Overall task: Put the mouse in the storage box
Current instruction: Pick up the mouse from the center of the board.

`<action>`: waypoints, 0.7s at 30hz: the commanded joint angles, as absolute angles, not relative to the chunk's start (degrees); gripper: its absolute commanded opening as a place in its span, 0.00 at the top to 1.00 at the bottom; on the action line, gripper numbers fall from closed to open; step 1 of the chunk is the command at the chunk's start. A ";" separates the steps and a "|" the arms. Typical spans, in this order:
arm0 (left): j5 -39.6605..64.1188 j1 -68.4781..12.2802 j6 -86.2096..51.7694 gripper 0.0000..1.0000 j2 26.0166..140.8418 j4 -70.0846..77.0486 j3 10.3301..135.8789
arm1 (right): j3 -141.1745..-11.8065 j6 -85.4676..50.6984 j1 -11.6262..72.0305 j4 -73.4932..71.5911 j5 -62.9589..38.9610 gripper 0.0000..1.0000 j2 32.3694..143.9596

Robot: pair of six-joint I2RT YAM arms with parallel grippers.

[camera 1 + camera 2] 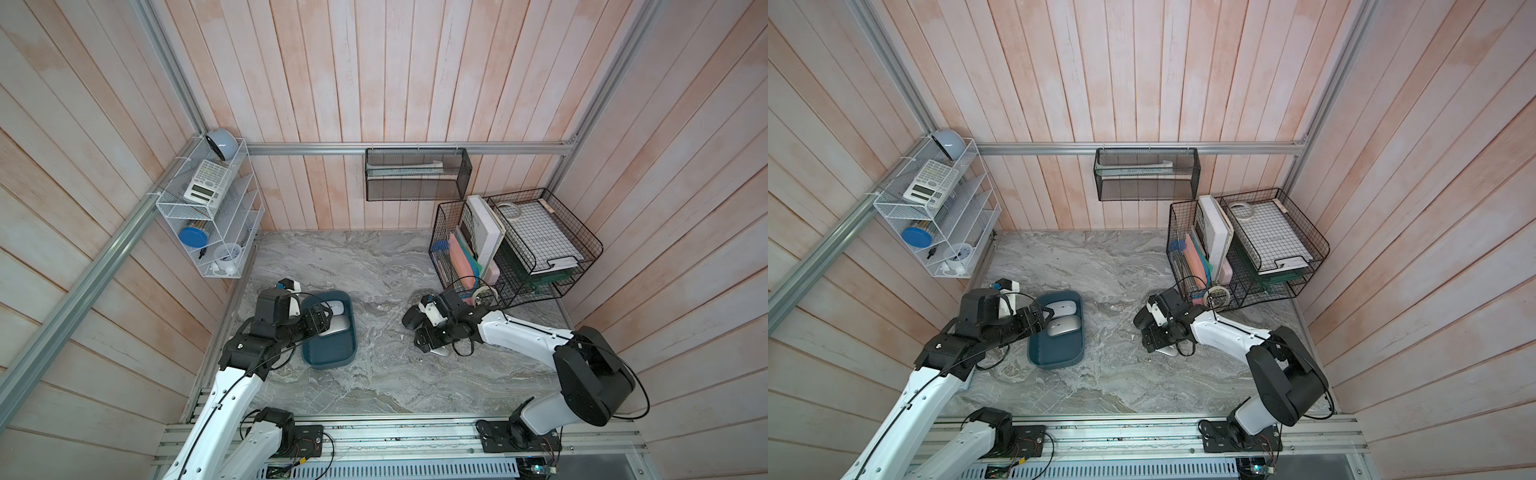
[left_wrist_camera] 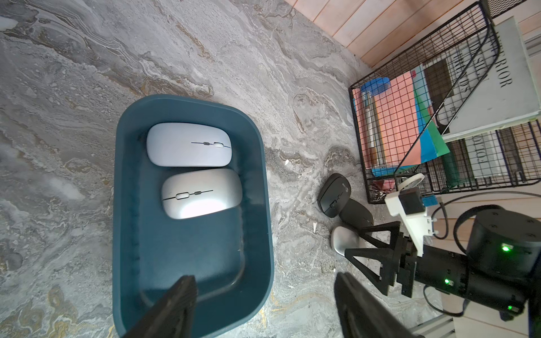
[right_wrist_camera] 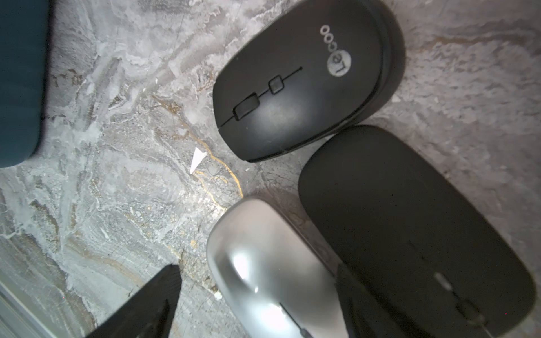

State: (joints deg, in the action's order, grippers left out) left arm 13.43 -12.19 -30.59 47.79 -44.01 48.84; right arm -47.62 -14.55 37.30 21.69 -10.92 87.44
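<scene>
On the grey marble-patterned tabletop [image 3: 117, 204], the right gripper [image 3: 257, 267] sits low with its jaws apart astride a glossy silver computer mouse [image 3: 263, 251]. One black finger [image 3: 164, 289] stands clear of the mouse's side with bare table between them, the other is down in the gap beside a flat matte black mouse [image 3: 409, 219], and nothing is clamped. Just past those two lies a rounded black mouse with a printed logo [image 3: 298, 85], close against the matte one's end. Behind this gripper stands a black wire basket of coloured folders [image 2: 409, 102]. Well across open table from it rests the storage box [image 2: 190, 106], a shallow dark teal plastic bin with rounded corners, seen in both top views [image 1: 332, 357] [image 1: 1059, 353]. Above one end of the box hangs the left gripper [image 2: 263, 279], jaws spread wide and empty. At the end of the box away from that gripper lie a pale bluish-white mouse [image 2: 188, 145] and a silver-grey mouse [image 2: 202, 193], flat and side by side, their long edges touching.
</scene>
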 commanded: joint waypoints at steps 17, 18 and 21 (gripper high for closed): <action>12.83 -12.32 -29.62 0.20 47.40 -44.13 48.06 | -43.65 -16.75 46.32 29.50 -0.04 0.12 84.96; 12.83 -12.37 -29.64 0.20 47.45 -44.12 48.01 | -43.96 -16.94 46.91 29.81 1.08 0.13 85.35; 12.83 -12.33 -29.64 0.20 47.38 -44.19 48.04 | -45.21 -17.48 48.03 30.86 3.69 0.16 87.08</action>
